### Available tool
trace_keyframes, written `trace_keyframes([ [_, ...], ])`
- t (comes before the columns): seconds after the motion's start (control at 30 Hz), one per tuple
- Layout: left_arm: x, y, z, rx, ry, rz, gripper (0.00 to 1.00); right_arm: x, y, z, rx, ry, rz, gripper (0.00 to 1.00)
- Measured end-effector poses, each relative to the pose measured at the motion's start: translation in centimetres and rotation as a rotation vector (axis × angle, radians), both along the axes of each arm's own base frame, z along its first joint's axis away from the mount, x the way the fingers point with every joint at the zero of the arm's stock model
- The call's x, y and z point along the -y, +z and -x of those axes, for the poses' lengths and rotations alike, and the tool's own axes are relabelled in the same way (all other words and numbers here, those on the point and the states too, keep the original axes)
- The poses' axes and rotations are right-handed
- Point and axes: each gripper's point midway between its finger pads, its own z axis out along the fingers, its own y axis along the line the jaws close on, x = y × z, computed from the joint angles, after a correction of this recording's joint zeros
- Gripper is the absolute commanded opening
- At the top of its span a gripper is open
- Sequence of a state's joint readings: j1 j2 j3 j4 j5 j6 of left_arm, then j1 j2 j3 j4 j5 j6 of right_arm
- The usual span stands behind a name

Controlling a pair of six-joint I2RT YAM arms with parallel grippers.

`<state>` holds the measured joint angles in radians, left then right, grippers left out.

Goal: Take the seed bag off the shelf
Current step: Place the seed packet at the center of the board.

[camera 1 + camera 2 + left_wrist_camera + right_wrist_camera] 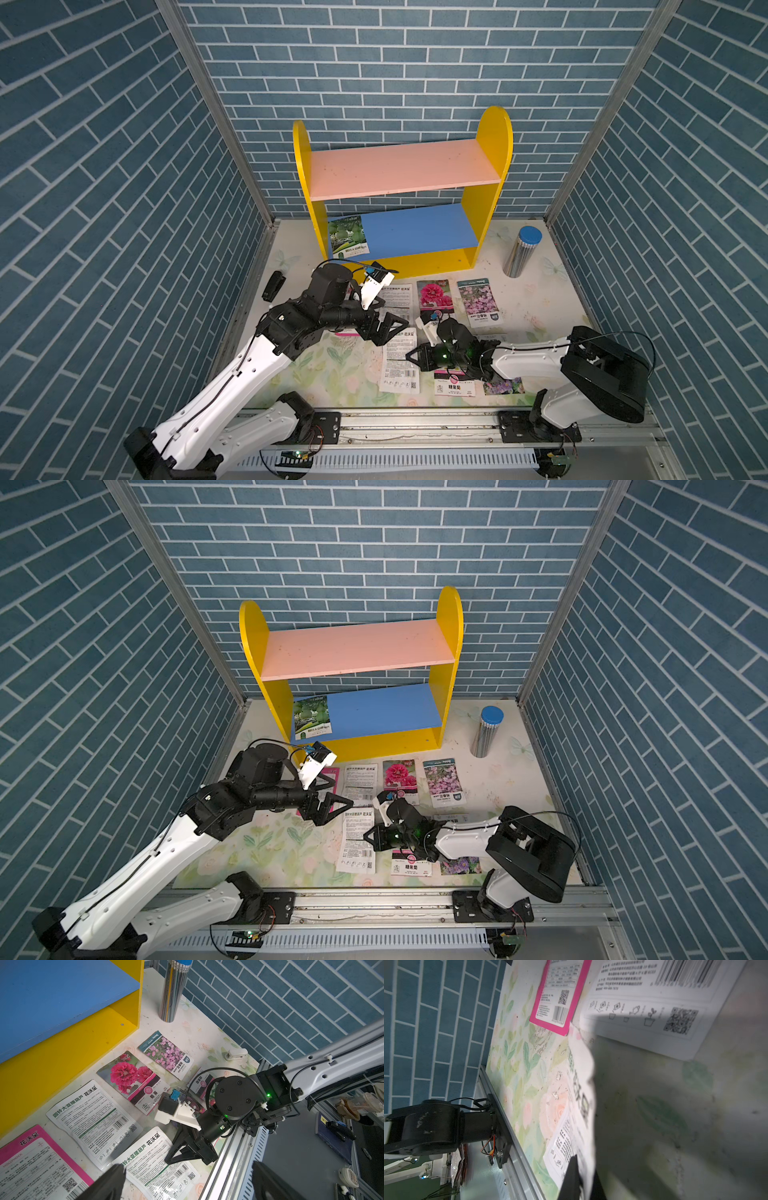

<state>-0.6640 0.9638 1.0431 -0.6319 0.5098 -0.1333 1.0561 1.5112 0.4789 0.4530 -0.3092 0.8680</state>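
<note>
So the seed bag [348, 240] sits on the shelf [492, 137], on its blue lower board [415, 228], just past the left gripper [392, 332], which is wide open and empty. The right gripper [409, 356] is clamped on a white packet [399, 368] beside it. Flower packets [434, 295] and a metal tin [521, 251] are beyond that one.

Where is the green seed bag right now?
In a top view, the green seed bag lies on the blue board of the shelf, at its left end beside the yellow side panel.
</note>
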Motion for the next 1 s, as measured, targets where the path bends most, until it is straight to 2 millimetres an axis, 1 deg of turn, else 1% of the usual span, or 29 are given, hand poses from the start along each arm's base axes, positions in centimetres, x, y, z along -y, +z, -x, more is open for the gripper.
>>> trace_keyframes([
  [0.2, -0.1, -1.0, 0.1, -0.014, 0.002, -0.015, 0.99, 0.4, -1.4, 0.4, -0.026, 0.006, 0.044, 0.01],
  [0.27, -0.1, -1.1, 0.1, -0.013, 0.002, -0.017, 0.99, 0.5, -1.7, 0.5, -0.031, 0.006, 0.053, 0.02],
  [0.37, -0.1, -1.1, 0.0, -0.007, 0.002, -0.012, 0.99, 0.5, -2.1, 0.5, -0.037, 0.005, 0.064, 0.08],
  [0.5, -0.1, -1.3, 0.0, -0.009, 0.002, -0.013, 0.99, 0.6, -2.7, 0.6, -0.055, -0.002, 0.078, 0.2],
  [0.67, -0.1, -1.4, -0.1, -0.007, 0.007, -0.016, 0.99, 0.3, -2.3, 0.5, -0.057, -0.001, 0.069, 0.29],
  [0.8, -0.2, -1.4, -0.2, -0.005, 0.012, -0.019, 0.99, 0.3, -2.2, 0.4, -0.05, -0.004, 0.071, 0.33],
  [0.9, -0.3, -1.5, -0.4, 0.0, 0.022, -0.025, 0.99, 0.7, -2.1, 0.3, -0.044, -0.016, 0.087, 0.36],
  [1.0, -0.4, -1.5, -0.7, 0.003, 0.04, -0.032, 0.99, 1.5, -2.0, 0.0, -0.032, -0.034, 0.118, 0.39],
])
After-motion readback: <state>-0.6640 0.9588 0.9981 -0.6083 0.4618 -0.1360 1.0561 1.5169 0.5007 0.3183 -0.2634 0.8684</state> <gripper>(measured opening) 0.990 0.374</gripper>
